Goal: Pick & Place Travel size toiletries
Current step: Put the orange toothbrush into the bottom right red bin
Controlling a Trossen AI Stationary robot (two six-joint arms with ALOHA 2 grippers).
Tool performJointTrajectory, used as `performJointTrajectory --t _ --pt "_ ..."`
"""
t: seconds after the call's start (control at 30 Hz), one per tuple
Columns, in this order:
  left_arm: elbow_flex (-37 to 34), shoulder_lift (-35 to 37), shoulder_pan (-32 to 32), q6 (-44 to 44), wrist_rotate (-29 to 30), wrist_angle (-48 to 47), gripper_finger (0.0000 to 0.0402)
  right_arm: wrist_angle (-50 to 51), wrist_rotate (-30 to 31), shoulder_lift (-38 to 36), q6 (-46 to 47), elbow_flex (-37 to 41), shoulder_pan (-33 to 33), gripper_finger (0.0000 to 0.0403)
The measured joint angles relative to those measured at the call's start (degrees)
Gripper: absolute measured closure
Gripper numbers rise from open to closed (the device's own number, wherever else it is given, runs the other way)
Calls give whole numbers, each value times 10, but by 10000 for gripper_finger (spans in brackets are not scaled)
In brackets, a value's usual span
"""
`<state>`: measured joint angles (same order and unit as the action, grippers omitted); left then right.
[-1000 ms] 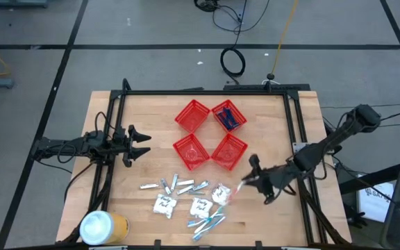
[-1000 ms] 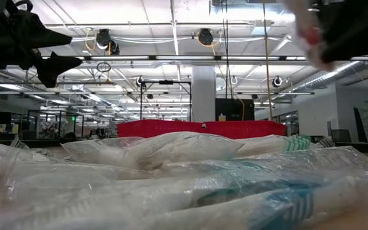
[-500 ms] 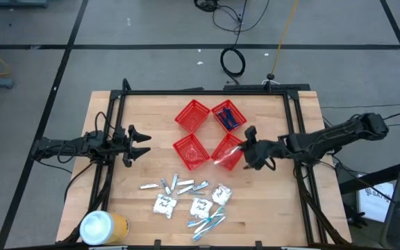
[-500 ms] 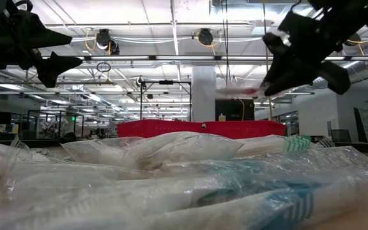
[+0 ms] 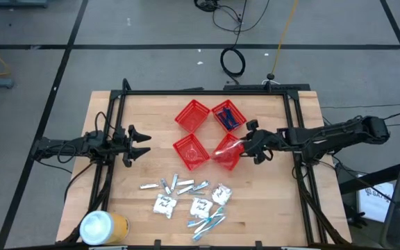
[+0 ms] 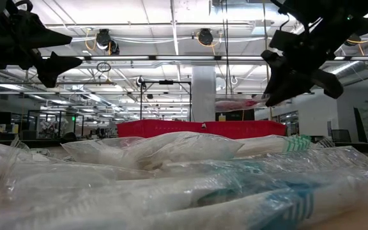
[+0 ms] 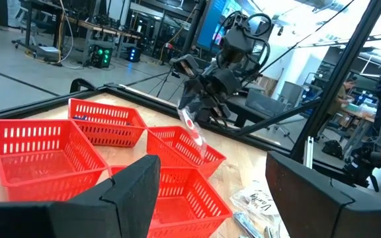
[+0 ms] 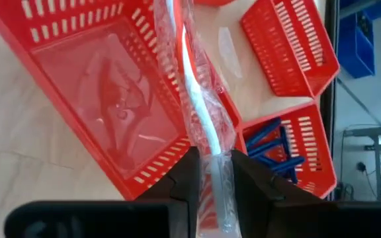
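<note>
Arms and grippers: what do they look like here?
Both arms are black and slender, built of jointed segments with dark cables along them. The left gripper ends in two pointed black fingers; the right gripper is the same dark build, its fingers flat and matte.

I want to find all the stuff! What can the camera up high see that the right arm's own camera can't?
Only the high view shows the yellow can, the loose toiletries and the waiting left pincer. Both views show the right pincer shut on a wrapped toothbrush above a basket. Both show the red baskets and the blue razors.
</note>
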<state>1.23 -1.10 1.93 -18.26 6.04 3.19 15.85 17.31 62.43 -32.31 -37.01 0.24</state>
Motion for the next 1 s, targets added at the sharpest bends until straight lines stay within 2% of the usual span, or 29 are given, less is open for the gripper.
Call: performJointTrajectory --t 0.17,0.4,0.67,1.0 --pt "0 0 0 0 0 0 131 3 -57 0 5 0 1 346" --pt "0 0 0 0 0 0 131 4 -54 0 61 0 -3 316" --pt "0 0 0 0 0 0 131 4 -54 0 76 0 -3 276" --pt "0 0 0 0 0 0 131 29 -54 0 76 0 -3 275"
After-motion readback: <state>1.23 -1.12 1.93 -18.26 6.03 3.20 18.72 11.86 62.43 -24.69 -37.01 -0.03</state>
